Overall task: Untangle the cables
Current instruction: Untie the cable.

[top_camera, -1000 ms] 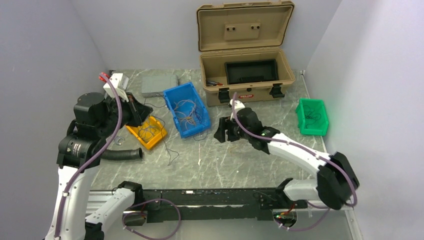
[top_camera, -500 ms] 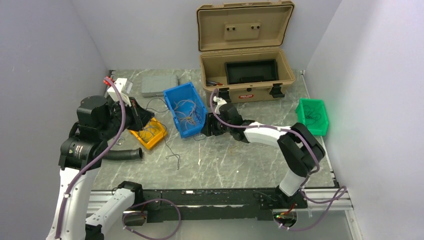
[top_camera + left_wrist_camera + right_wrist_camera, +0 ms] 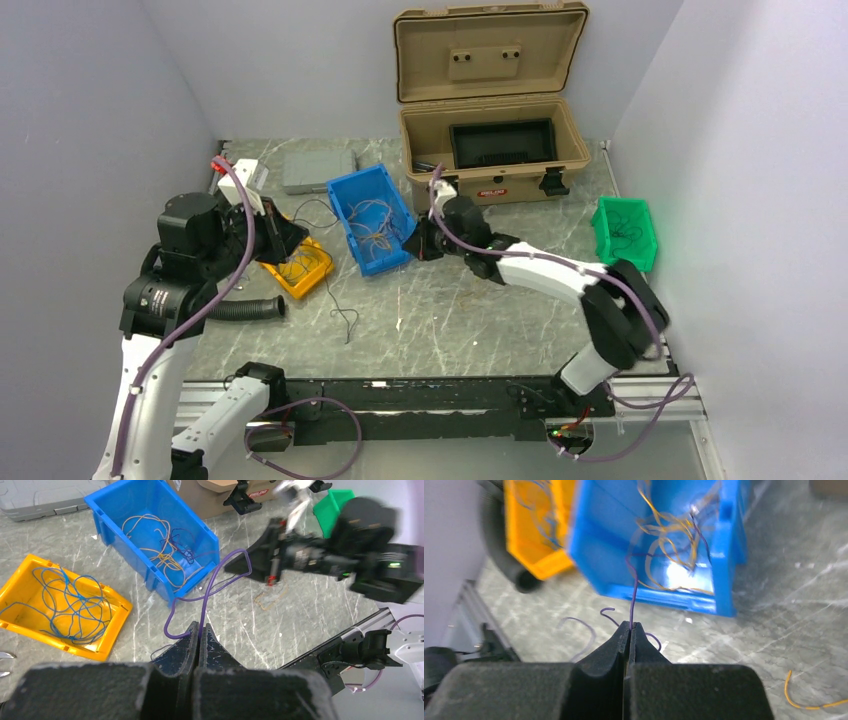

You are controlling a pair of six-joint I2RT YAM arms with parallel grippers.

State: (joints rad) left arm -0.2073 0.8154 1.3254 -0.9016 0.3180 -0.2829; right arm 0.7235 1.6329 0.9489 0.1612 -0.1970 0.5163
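Yellow plastic bin point(image 3: 115, 635) holds blue wires point(image 3: 70, 605). Left gripper point(image 3: 199, 627), fully closed, pinches a thin purple wire point(image 3: 212, 580). Right gripper point(image 3: 630, 625), closed, clamps a purple strand point(image 3: 633, 595) entering the orange tangle point(image 3: 669, 545) in the blue plastic bin point(image 3: 599, 555); pulling may tighten knots or drag that bin.

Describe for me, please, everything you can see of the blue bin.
The blue bin is an open-topped rectangular box, plastic by its look, bright and glossy. It stands upright on the marbled table, between the yellow bin, with a gap between them, and the tan case. Inside lies a loose tangle of thin orange and purple cables. A purple cable seems to run from it to the shut right gripper.
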